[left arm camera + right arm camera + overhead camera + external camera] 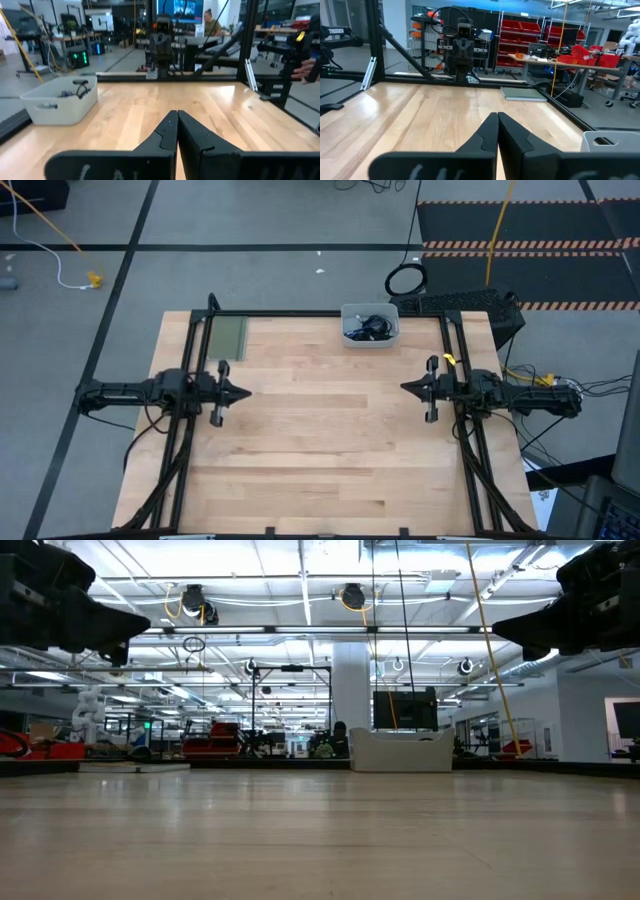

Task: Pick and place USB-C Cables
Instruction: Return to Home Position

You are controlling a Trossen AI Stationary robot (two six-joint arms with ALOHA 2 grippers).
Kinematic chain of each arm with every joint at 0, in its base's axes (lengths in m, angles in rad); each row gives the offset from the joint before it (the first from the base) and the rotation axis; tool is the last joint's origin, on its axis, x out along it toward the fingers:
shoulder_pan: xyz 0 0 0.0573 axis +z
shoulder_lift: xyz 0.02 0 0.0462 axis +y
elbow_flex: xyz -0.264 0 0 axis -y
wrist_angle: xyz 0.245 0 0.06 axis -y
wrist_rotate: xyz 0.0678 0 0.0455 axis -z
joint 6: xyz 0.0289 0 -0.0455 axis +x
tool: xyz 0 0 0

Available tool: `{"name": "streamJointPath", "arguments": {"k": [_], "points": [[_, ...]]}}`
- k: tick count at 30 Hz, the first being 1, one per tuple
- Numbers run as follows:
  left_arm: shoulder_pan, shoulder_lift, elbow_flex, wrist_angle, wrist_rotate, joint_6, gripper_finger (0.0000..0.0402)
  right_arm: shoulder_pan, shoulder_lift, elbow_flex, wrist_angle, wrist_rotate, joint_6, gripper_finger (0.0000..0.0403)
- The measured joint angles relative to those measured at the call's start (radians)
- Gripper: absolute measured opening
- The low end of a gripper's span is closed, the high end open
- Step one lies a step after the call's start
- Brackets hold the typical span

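While left gripper (246,392), right gripper (404,388) idle — white bin (371,344) holds black cables (369,328)

Wooden table (330,440): light planks, grain running left to right. Green flat pad (227,337) lying at table's far left corner, just inside black frame rail (300,314). Grey floor beyond far edge: black ring-shaped cable loop (406,280), near table's far right corner. Black floor mat (560,225) with orange-striped edges further right; yellow cord (501,230) crossing it. Orange cord (50,219) running diagonally across floor, far left. Room behind: red storage bins (525,42) on shelving; person (209,22) at desk, beside lit screen (181,7).
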Motion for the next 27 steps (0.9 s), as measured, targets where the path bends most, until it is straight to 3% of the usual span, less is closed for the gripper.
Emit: {"name": "streamJointPath", "arguments": {"k": [27], "points": [[0.000, -0.004, 0.000, -0.016, -0.023, 0.031, 0.0006, 0.000, 0.000, 0.000, 0.002, 0.002, 0.001, 0.0000]]}}
